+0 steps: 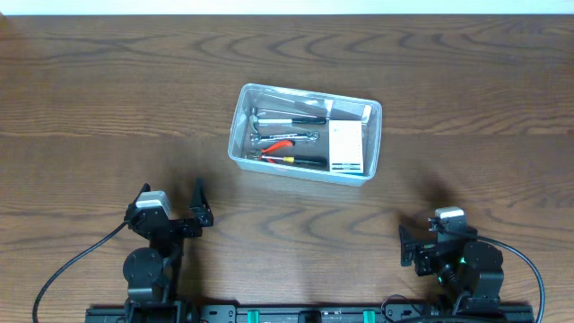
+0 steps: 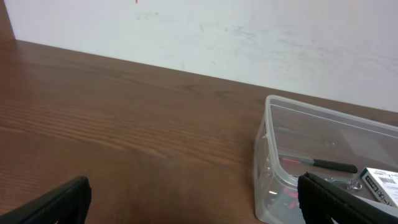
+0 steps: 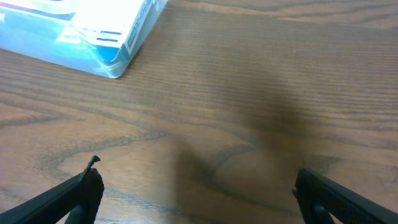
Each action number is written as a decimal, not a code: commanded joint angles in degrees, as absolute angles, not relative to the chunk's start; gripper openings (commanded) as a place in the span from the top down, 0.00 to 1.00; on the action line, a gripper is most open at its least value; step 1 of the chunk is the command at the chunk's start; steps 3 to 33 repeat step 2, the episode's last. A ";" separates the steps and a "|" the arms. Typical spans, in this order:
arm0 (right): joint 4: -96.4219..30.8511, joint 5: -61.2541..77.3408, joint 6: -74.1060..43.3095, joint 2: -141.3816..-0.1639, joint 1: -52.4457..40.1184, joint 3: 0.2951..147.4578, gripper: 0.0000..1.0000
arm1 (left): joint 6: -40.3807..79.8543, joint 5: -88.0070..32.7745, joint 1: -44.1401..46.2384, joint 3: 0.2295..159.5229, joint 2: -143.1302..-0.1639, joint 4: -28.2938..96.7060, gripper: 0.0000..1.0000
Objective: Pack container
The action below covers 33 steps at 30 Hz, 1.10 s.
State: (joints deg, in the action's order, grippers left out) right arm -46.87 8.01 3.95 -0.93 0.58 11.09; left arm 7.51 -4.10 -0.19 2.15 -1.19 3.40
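Ahead of both pincers: container [image 1: 296, 173], long axis running left to right.
Left pincer [image 2: 193, 186]: spread apart, nearer; container lies ahead-right.
Right pincer [image 3: 199, 180]: spread apart; container lies ahead-left.

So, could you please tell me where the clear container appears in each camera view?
Overhead: the container sits mid-frame.
Left wrist: lower right, cut off by the edge.
Right wrist: top left, one corner only.
Shared landmark: the white box inside it, seen in all three.
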 commanded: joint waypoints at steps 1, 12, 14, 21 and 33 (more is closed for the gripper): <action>-46.92 8.40 3.27 -0.32 1.15 10.59 0.01 | 7.60 -3.86 0.08 0.43 -1.37 3.97 0.02; -46.92 8.43 3.27 -0.32 1.15 10.59 0.01 | 7.60 -3.86 0.08 0.43 -1.37 3.97 0.02; -46.92 8.43 3.27 -0.32 1.15 10.59 0.01 | 7.60 -3.86 0.08 0.43 -1.37 3.97 0.02; -46.92 8.43 3.27 -0.32 1.15 10.59 0.01 | 7.60 -3.86 0.08 0.43 -1.37 3.97 0.02; -46.92 8.43 3.27 -0.32 1.15 10.59 0.01 | 7.60 -3.86 0.08 0.43 -1.37 3.97 0.02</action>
